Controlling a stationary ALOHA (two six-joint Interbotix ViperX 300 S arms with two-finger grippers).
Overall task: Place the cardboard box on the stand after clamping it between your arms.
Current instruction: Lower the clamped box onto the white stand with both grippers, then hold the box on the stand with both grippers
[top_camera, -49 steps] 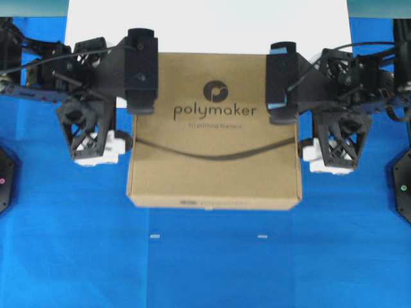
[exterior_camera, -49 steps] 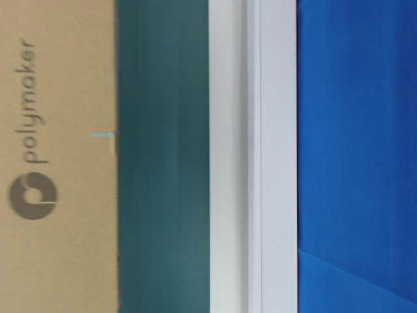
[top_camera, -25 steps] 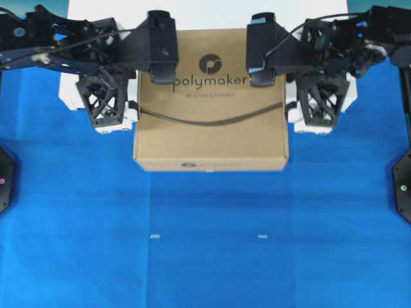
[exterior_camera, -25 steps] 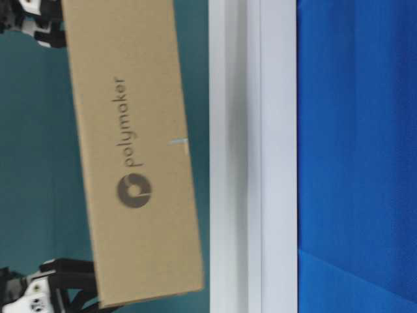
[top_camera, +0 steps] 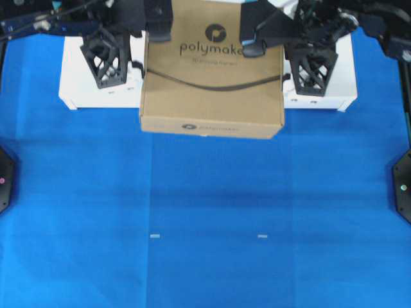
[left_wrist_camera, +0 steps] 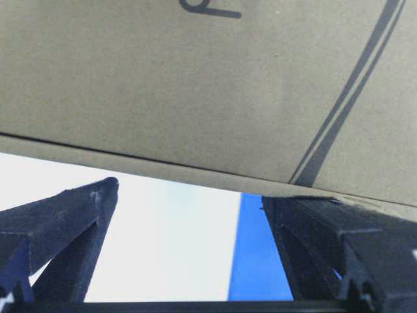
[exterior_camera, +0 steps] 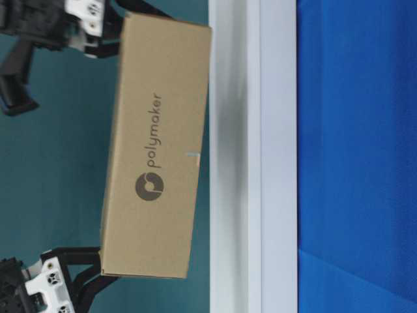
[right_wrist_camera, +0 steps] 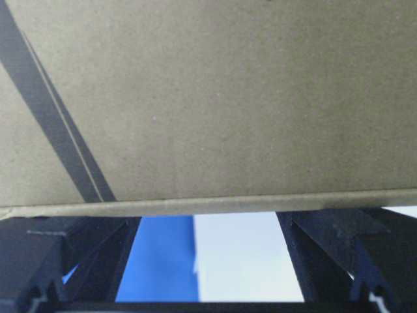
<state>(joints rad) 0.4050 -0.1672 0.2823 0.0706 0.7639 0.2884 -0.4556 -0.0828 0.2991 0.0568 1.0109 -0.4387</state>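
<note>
**A:** Where is the cardboard box [top_camera: 212, 77] right now?

**B:** It is squeezed between my two arms at the 12 o'clock end of the overhead view. My left gripper [top_camera: 110, 56] presses its 9 o'clock side and my right gripper [top_camera: 311, 67] presses its 3 o'clock side. The box hangs over the stand [top_camera: 80, 83], and its 6 o'clock edge juts past the stand's front edge, over the blue bench [top_camera: 205, 218].

**A:** Is it resting on the stand?

**B:** Not flat. In the table-level view the box [exterior_camera: 156, 150] is tilted: one corner comes right up to the stand's white surface [exterior_camera: 234, 156], while the opposite end stands clearly off it. I cannot tell whether that corner touches.

**A:** And your fingers?

**B:** Both pairs are spread apart. In the left wrist view my left fingers [left_wrist_camera: 62, 225] sit on either side of a wide gap, up against the cardboard wall [left_wrist_camera: 195, 85]. The right wrist view shows the same: right fingers [right_wrist_camera: 339, 251] parted, the box face [right_wrist_camera: 221, 98] filling the frame above them, white stand and blue bench showing through the gap.
</note>
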